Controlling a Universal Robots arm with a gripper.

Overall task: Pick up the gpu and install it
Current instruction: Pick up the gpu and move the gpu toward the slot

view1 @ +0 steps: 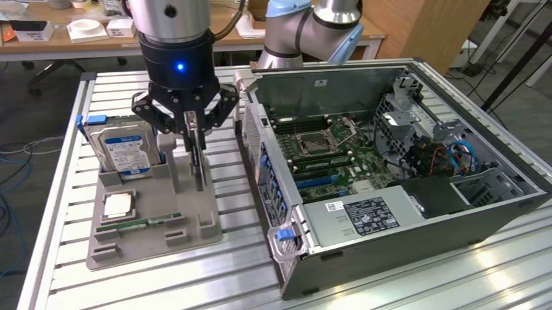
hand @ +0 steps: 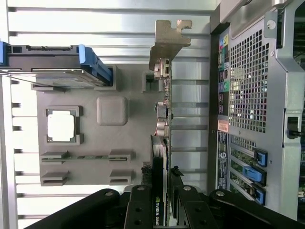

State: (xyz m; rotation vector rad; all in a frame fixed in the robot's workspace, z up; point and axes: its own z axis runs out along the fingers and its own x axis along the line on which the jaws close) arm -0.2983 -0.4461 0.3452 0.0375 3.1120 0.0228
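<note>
gpu point(view1: 200, 163) is clamped by gripper point(view1: 196, 132) above tray point(view1: 151, 248) slot; w/ a skewed insertion it could be jammed.

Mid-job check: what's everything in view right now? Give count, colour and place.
gpu: one, dark with silver bracket, upright above the holder
hard drive: one, silver, blue label, standing in the holder
processor chip: one, silver, flat in the holder
RAM stick: one, green, lying in the holder
holder: one, grey, on the table
computer case: one, black, open, exterior view's right
table: one, silver slats, under everything
arm: one, silver and black, above the holder
pincer: one, black, shut on the gpu's upper edge
</note>
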